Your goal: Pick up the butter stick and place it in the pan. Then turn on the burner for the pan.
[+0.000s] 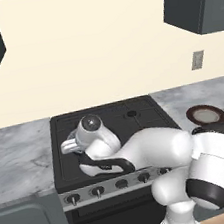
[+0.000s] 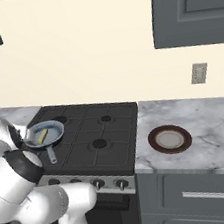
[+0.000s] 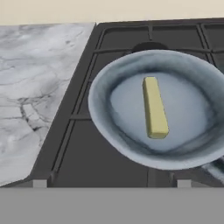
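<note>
One butter stick [image 3: 155,107] before my camera, one pan [image 3: 162,107] holding it, one brown plate [image 2: 169,139] far to my right on the table [image 2: 207,126], five stove knobs [image 1: 97,191] that I count, one wall outlet [image 2: 198,73]

The pan [image 3: 131,140] looks like brushed grey-blue metal with a paler, smooth matt inner face. The butter stick [image 3: 155,107] is pale yellow, waxy and matt. At nine o'clock from the pan, the table [image 3: 39,87] is polished grey-veined marble. The stove top [image 3: 100,162] and its grate bars are matt black; its front knob strip [image 2: 83,181] looks like satin metal.
</note>
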